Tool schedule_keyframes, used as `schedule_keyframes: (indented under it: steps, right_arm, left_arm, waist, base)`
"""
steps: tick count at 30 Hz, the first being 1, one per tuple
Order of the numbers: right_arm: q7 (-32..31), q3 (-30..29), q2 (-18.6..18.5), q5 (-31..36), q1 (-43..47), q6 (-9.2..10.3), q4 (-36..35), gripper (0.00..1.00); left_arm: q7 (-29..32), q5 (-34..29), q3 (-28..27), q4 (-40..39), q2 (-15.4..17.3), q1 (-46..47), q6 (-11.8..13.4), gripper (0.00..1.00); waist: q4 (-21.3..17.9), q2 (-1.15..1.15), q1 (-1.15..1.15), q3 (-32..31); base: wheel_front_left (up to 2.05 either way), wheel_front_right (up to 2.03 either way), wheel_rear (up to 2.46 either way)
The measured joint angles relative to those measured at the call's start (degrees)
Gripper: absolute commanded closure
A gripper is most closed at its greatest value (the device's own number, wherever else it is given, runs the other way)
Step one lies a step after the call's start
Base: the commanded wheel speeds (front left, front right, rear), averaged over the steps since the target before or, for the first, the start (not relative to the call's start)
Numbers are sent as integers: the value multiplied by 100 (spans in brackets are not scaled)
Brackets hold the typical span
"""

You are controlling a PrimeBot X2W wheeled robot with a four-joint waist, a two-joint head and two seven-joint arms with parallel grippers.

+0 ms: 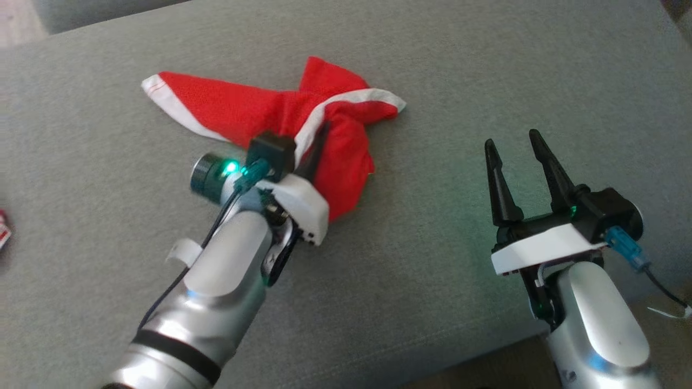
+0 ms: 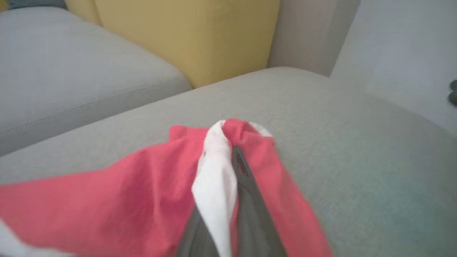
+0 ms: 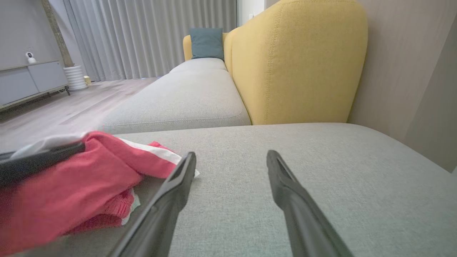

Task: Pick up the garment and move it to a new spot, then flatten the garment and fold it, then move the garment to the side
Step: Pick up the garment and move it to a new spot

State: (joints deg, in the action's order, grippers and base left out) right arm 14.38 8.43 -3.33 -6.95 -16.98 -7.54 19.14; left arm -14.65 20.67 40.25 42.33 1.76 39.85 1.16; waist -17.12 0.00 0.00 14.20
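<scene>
The garment [image 1: 227, 111] is red cloth with white trim, lying bunched on the grey cushion [image 1: 486, 81]. One end stretches toward the upper left, and a fold hangs down at the right. My left gripper [image 1: 325, 127] is shut on the garment near its white band. In the left wrist view the dark fingers [image 2: 250, 200] pinch the white strip, with the garment [image 2: 107, 200] draped on both sides. My right gripper [image 1: 513, 138] stands open to the right of the garment, holding nothing. In the right wrist view that gripper [image 3: 230, 157] hovers over bare cushion, with the garment [image 3: 71, 185] to its left.
A yellow sofa back [image 3: 296, 60] rises behind the cushion, and a second grey seat [image 3: 185, 100] with a teal pillow [image 3: 206, 43] lies beyond it. The cushion's front edge [image 1: 486, 351] runs close to my right arm. A small red-and-white object [image 1: 2, 229] sits at the far left.
</scene>
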Motion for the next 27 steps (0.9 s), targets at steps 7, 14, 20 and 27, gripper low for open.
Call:
schedule_keyframes:
  steps: [7,14,20,27]
  right_arm:
    - [0,-54,16,69,15,1,0,0]
    - [0,-57,20,104,209,0,23,0]
    - [0,-105,22,205,355,0,92,0]
    - [0,-152,23,264,454,0,182,0]
  left_arm:
    - [0,-55,-503,86,138,-418,396,0]
    - [0,-285,-1165,-449,348,-1318,647,0]
    - [0,-494,-1950,-1256,367,-2136,850,0]
    - [0,-844,-2773,-2015,294,-3122,981,0]
  waist:
    - [343,0,0,-161]
    - [634,0,0,-455]
    - [822,0,0,-690]
    - [967,0,0,-973]
  base:
    - [0,0,0]
    - [0,0,0]
    - [0,0,0]
    - [0,0,0]
